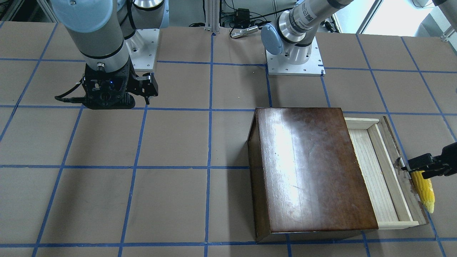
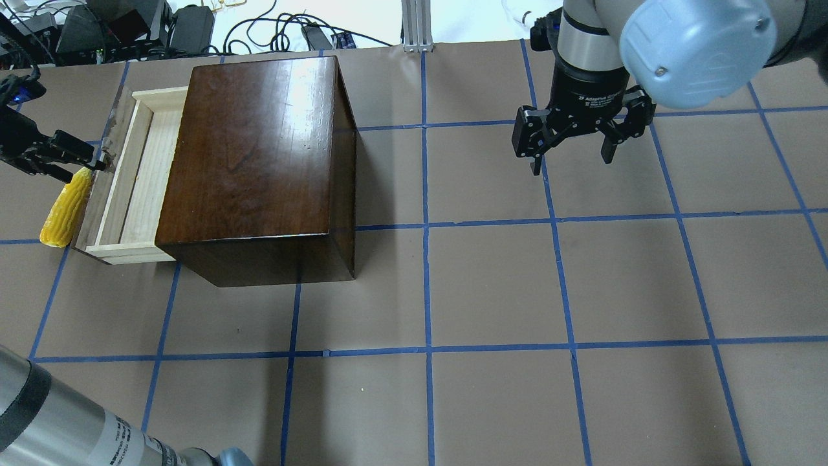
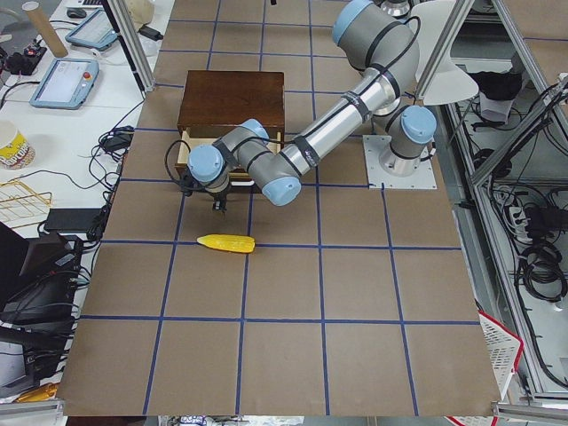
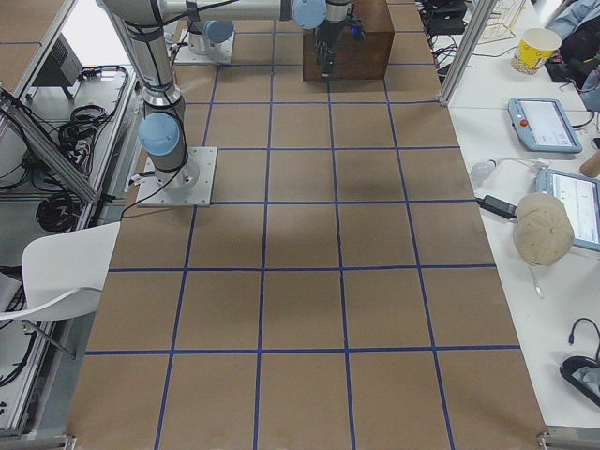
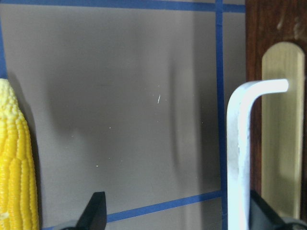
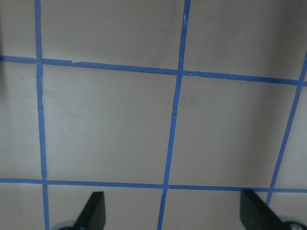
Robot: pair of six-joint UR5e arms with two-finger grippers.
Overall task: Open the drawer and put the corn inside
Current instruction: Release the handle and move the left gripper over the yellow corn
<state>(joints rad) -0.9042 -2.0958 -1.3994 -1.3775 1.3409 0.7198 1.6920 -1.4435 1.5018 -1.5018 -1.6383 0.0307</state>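
Overhead exterior view: which hand is nearer the corn [image 2: 63, 208]?

The left hand [image 2: 87, 167], by far. It hovers at the front panel of the drawer [image 2: 139, 194], which stands pulled out of the dark box [image 2: 259, 149]. The right hand [image 2: 572, 152] hangs over bare table [image 2: 582, 291] well apart, fingers spread, holding nothing.

And the left hand's fingers?

Apart, clamped on nothing. In the wrist view the white handle [image 5: 238, 153] sits just inside one fingertip, and the corn lies out past the other.

How does the corn lie?

Flat on the table outside the drawer, with its long axis along the front panel. The wrist and left side views show a strip of bare table between them. I judge the hand must shift sideways off the handle and drop, with its fingers across the corn.

Its look?

Bright yellow, with rows of kernels, tapered to a paler tip, and small beside the box.
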